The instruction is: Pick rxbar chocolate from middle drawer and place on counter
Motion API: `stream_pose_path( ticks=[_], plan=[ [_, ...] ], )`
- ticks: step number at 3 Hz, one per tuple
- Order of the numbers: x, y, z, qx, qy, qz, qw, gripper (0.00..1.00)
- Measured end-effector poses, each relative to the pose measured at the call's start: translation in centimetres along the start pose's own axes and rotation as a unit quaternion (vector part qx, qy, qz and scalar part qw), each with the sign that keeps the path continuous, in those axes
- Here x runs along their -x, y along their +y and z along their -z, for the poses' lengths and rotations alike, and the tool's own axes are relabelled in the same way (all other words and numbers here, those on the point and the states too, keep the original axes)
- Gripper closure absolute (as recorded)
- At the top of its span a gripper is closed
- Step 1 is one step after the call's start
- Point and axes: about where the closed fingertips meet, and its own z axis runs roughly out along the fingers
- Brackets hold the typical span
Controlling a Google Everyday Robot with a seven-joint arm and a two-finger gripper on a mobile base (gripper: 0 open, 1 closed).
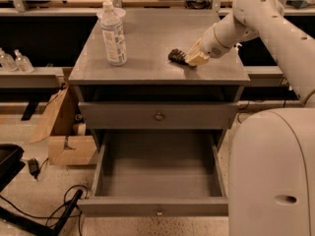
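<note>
The rxbar chocolate [175, 56], a small dark bar, sticks out to the left of my gripper [185, 58], which is shut on it. Bar and gripper are low over the counter [152, 41], right of its middle; I cannot tell whether the bar touches the surface. The middle drawer [157, 173] is pulled fully out below, with its flat grey floor bare and its narrow front panel [152, 206] nearest me.
A clear plastic bottle [113, 33] with a white label stands at the counter's front left. A closed drawer front with a round knob [158, 115] sits above the open drawer. My white arm [273, 176] fills the lower right. A cardboard box [69, 141] and cables lie on the floor at left.
</note>
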Motion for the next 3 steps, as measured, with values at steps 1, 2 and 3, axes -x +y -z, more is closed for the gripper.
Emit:
stream_pose_path(
  ticks=[1, 2, 3],
  plan=[
    [0.37, -0.23, 0.55, 0.0, 0.0, 0.0, 1.0, 0.75],
    [0.38, -0.23, 0.56, 0.0, 0.0, 0.0, 1.0, 0.52],
    [0.43, -0.07, 0.02, 0.004, 0.0, 0.0, 1.0, 0.19]
  ],
)
